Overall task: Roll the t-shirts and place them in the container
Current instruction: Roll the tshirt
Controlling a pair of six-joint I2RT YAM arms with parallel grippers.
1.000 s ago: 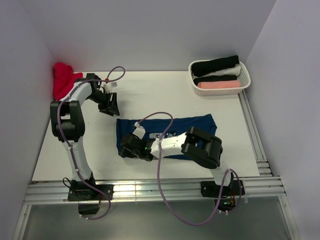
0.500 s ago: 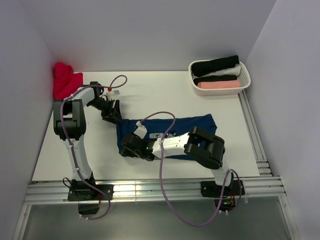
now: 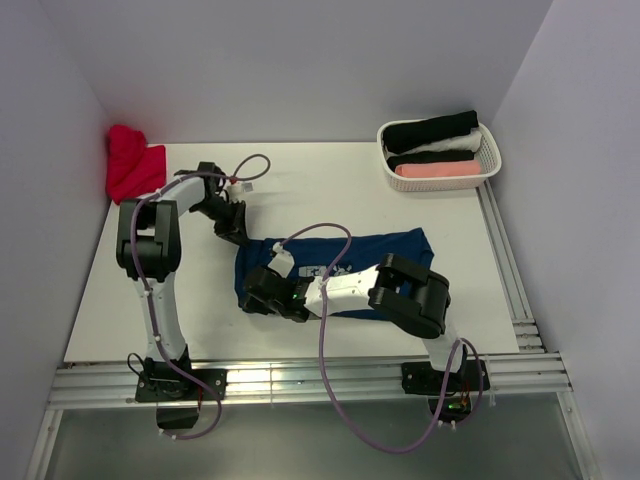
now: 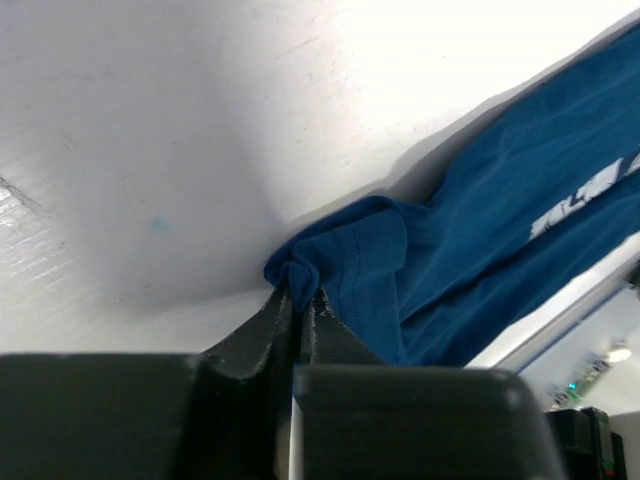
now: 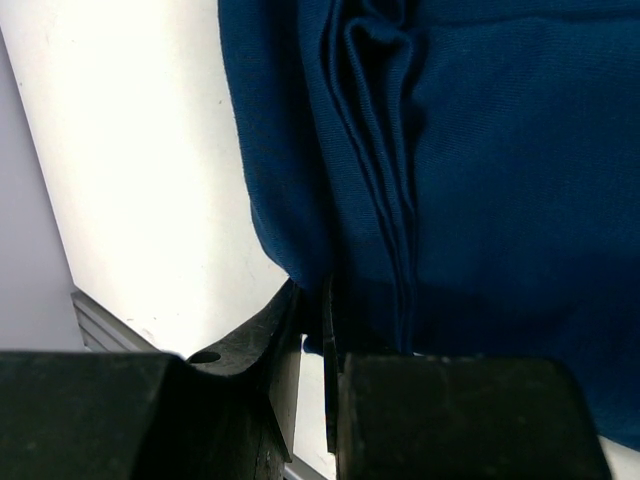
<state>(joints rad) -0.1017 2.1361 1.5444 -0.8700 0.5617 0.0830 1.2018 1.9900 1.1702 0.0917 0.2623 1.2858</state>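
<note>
A navy blue t-shirt (image 3: 390,250), folded into a long band, lies across the middle of the table. My left gripper (image 3: 236,232) is at its far left corner. In the left wrist view, that gripper (image 4: 298,295) is shut on a small bunched tip of the blue cloth (image 4: 480,230). My right gripper (image 3: 258,297) is at the near left corner. The right wrist view shows its jaws (image 5: 314,300) shut on the edge of the shirt (image 5: 480,150), which has several lengthwise pleats.
A red t-shirt (image 3: 130,160) lies crumpled in the back left corner. At the back right, a white basket (image 3: 490,150) holds rolled black (image 3: 432,130), white (image 3: 450,147) and pink (image 3: 437,170) shirts. Metal rails (image 3: 300,380) line the near edge and the right side.
My left gripper has moved right and nearer, from just off the navy t-shirt's far left corner to the corner itself, and has shut on it. The right arm has not moved.
</note>
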